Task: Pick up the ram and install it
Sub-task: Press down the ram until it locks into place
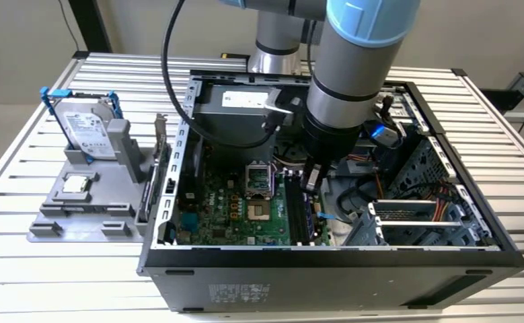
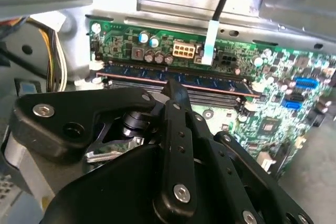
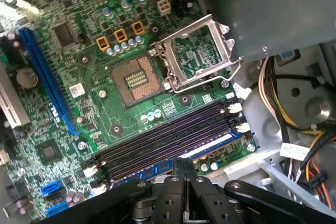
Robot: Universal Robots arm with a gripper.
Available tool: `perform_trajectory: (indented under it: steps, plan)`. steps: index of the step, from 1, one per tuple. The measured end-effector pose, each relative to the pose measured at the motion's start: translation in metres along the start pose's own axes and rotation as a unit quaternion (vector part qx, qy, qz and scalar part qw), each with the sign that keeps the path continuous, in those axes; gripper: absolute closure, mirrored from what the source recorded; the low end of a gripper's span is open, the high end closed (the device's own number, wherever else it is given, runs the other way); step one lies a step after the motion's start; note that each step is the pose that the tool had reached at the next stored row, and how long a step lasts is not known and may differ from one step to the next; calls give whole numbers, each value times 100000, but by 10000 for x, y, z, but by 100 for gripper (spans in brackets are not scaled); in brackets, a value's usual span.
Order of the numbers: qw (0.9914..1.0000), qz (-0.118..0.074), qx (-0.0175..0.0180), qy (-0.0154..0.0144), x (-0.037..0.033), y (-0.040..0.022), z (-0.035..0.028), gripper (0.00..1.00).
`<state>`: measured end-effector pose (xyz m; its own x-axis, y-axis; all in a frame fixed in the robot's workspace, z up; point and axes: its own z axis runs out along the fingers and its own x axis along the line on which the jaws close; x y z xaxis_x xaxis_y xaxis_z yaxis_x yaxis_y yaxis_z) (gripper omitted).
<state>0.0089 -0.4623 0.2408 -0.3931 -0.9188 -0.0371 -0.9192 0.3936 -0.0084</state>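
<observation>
The second wrist view looks past the black metal gripper (image 2: 176, 90), whose fingers are pressed together over the long, thin dark ram stick with its blue-green edge (image 2: 173, 74). The stick lies along the black memory slots (image 2: 210, 97) of the green motherboard (image 2: 273, 72), its long axis parallel to them and crosswise to the finger tips, directly below and ahead of the jaws. It appears seated, or nearly so, in the slot farthest from the open silver processor socket (image 3: 136, 80). In the first wrist view the same stick (image 3: 207, 148) shows as a pale blue strip just beside the fingertips (image 3: 181, 169), at about mid-length. In the exterior view the gripper (image 1: 311, 180) reaches down inside the open grey computer case (image 1: 333, 259), right at the slots.
</observation>
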Motion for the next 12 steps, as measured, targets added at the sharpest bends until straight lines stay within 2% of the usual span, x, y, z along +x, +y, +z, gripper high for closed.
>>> perform_trajectory:
  steps: [3, 6, 7, 12]
  plan:
    - [99965, -2639, -96, -24, 0, 0, 0, 100]
    - [99874, -5024, -185, -42, -1, -2, 0, 100]
    - [99735, -7269, -268, -60, -2, -5, 0, 100]
    - [99406, -10872, -404, -92, -4, -10, 0, 100]
